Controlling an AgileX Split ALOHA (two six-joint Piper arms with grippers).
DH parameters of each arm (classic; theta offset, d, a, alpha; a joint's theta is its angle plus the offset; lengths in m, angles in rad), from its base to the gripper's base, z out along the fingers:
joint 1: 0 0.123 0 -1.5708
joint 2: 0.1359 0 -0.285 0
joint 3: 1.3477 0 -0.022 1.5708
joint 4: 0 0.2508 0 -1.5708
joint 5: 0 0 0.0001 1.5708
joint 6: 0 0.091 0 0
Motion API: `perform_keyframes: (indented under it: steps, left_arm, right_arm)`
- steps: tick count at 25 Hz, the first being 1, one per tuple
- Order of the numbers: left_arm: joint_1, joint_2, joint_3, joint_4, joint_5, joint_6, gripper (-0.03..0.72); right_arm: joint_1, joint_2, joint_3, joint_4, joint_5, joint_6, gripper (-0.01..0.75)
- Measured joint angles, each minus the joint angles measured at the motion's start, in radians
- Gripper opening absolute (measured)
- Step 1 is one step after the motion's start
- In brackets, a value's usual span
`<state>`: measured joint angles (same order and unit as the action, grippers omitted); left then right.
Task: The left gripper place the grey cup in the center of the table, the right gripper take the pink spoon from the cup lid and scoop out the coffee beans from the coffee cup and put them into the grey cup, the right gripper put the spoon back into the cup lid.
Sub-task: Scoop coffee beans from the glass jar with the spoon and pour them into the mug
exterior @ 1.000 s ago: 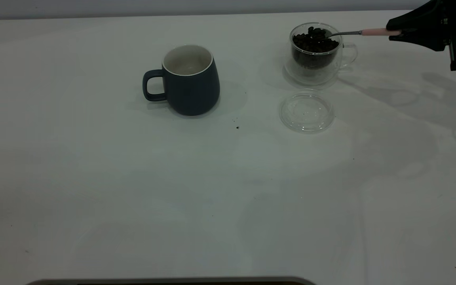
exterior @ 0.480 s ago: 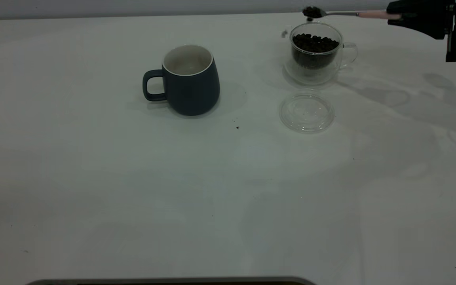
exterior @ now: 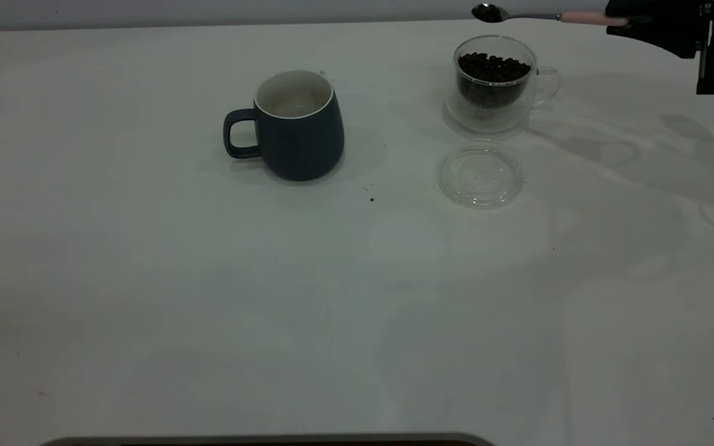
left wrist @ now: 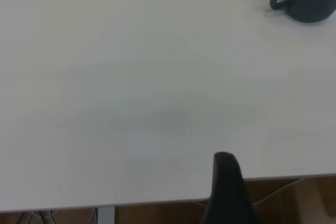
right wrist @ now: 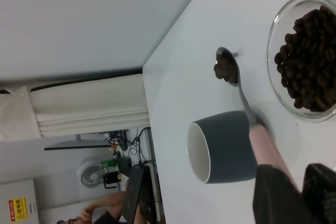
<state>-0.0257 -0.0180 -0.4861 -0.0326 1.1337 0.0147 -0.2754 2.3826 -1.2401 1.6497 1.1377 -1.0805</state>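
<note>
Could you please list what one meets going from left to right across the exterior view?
Dark blue-grey ceramic mug → round clear glass lid → pale pink spoon handle → black right gripper, shut on that handle.

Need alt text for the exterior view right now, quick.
The right gripper holds the pink spoon, loaded with beans, above the glass coffee cup. The grey cup stands mid-table, the empty lid nearer.

1. Mug point(exterior: 298, 133): dark blue-grey outside, white inside.
2. Table point(exterior: 208, 297): plain white with a few dark specks.
3. Beans point(exterior: 493, 67): dark brown, nearly black.
4. Spoon point(exterior: 543, 16): shiny metal bowl, pale pink handle.
5. Glass cup point(exterior: 496, 99) and lid point(exterior: 480, 175): clear.
6. Right gripper point(exterior: 626, 21): black.
</note>
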Motion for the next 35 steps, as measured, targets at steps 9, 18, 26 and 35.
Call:
perform_keyframes:
  steps: [9,18,26,35]
  left_arm:
    - [0.0,0.0,0.0,0.0,0.0,0.0,0.565]
    - [0.0,0.0,0.0,0.0,0.0,0.0,0.565]
    - [0.0,0.0,0.0,0.0,0.0,0.0,0.565]
    - [0.0,0.0,0.0,0.0,0.0,0.0,0.565]
  right_arm:
    - [0.045,0.0,0.0,0.016,0.0,0.058,0.114]
    - [0.189,0.0,0.0,0.069,0.0,0.061,0.114]
    - [0.317,0.0,0.0,0.116,0.0,0.052,0.114]
    - [0.397,0.0,0.0,0.119,-0.082,-0.01,0.114]
